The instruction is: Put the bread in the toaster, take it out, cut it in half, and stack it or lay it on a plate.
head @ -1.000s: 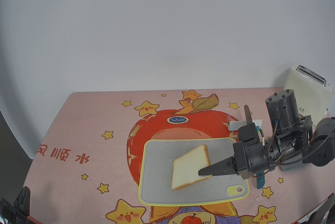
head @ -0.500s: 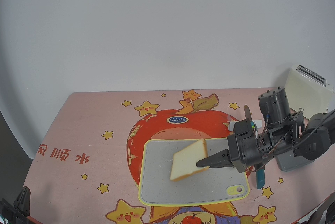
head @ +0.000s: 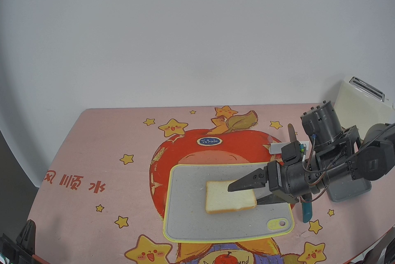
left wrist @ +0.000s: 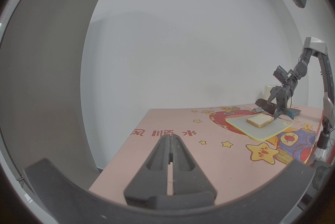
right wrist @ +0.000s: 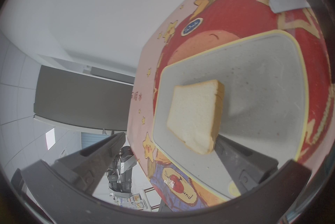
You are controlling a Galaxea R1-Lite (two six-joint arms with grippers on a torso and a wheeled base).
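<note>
Bread slice (head: 229, 197): square, pale soft crumb, tan crust; lies flat on grey, yellow-rimmed cutting board (head: 185, 203), right edge just beside right gripper (head: 243, 197), whose dark tapered fingers are spread and hold nothing. Left gripper (left wrist: 170, 139): fingers pressed together

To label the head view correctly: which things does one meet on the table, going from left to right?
The bread → knife → grey tray → toaster. The cutting board and the right gripper overlap the bread, so I leave them out.
</note>
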